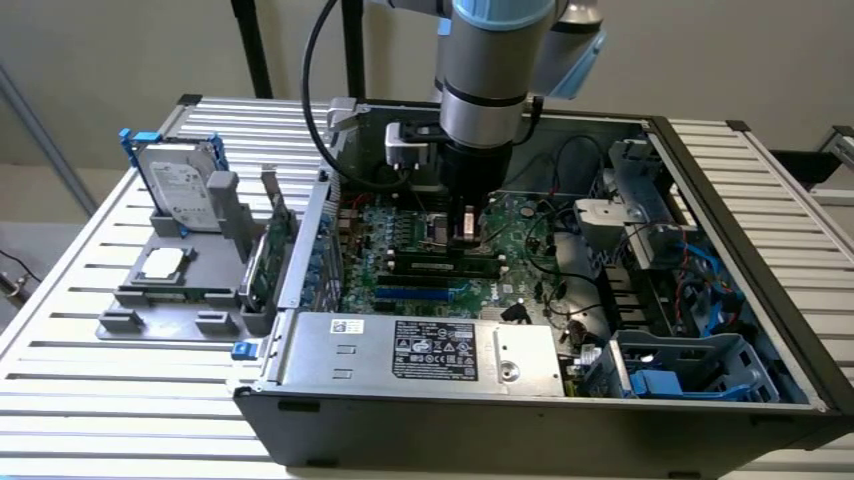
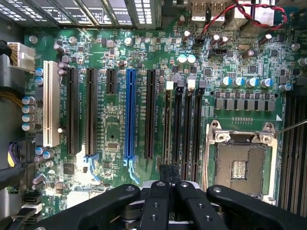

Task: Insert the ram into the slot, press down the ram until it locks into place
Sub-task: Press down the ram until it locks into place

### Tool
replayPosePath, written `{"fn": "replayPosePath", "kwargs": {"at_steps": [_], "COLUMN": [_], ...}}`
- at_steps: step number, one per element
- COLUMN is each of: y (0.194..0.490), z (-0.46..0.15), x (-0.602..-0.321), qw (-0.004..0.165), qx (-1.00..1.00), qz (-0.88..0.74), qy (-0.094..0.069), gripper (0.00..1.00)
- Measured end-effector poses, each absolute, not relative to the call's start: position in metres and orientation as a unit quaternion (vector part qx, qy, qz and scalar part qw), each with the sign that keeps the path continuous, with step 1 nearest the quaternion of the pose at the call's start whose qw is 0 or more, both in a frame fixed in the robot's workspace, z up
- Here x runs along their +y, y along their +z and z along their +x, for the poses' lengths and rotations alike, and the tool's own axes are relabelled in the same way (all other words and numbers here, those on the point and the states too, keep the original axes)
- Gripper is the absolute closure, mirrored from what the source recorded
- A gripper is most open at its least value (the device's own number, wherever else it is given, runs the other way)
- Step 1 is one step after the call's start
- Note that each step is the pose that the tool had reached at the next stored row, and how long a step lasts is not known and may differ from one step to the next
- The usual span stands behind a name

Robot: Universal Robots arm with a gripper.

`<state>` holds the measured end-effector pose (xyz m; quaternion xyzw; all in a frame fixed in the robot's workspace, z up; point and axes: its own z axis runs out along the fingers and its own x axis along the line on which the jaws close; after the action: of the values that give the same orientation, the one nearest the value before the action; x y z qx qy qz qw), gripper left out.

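A: Start with the exterior view. Where is the arm?

B: It reaches straight down into an open computer case (image 1: 747, 300) that lies on a slatted desk (image 1: 80, 330). The hand (image 1: 465, 232) is low over the green mainboard (image 1: 400, 235), near the middle of the case.

A: And the ram?

B: The ram (image 1: 434, 266) is a thin green stick with dark chips. It lies lengthwise along a black slot (image 1: 384, 270), just in front of the hand as that view sees it. I cannot tell whether the hand touches it.

A: Anything else there?

B: A grey metal box with a black label (image 1: 427, 350) sits along the case's front edge. On the exterior view's left, a hard drive (image 1: 180, 185) stands in a grey holder on the desk.

A: Now the wrist view.

B: The hand (image 2: 169, 173) looks closed, its two dark fingers (image 2: 158, 201) meeting at the tips. I cannot tell whether anything thin is pinched between them.

A: What lies under the tips?

B: A bank of four narrow memory sockets (image 2: 187, 129), side by side, with small white and black latches at their far ends. The tips sit over the near end of this bank.

A: And around it?

B: A long blue connector (image 2: 129, 115) runs parallel on one side, and an open processor socket (image 2: 240, 163) in a metal frame sits on the other. A white connector (image 2: 48, 103) stands further off, beyond the blue one
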<state>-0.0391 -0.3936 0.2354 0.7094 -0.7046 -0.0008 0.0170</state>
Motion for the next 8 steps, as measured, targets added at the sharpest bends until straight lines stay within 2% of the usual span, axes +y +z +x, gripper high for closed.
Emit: {"fn": "replayPosePath", "kwargs": {"at_steps": [8], "y": [0.2308], "z": [-0.0403], "x": [-0.3937], "qw": [0.017], "qx": [-0.705], "qz": [0.709], "qy": [-0.001], "gripper": [0.89]}}
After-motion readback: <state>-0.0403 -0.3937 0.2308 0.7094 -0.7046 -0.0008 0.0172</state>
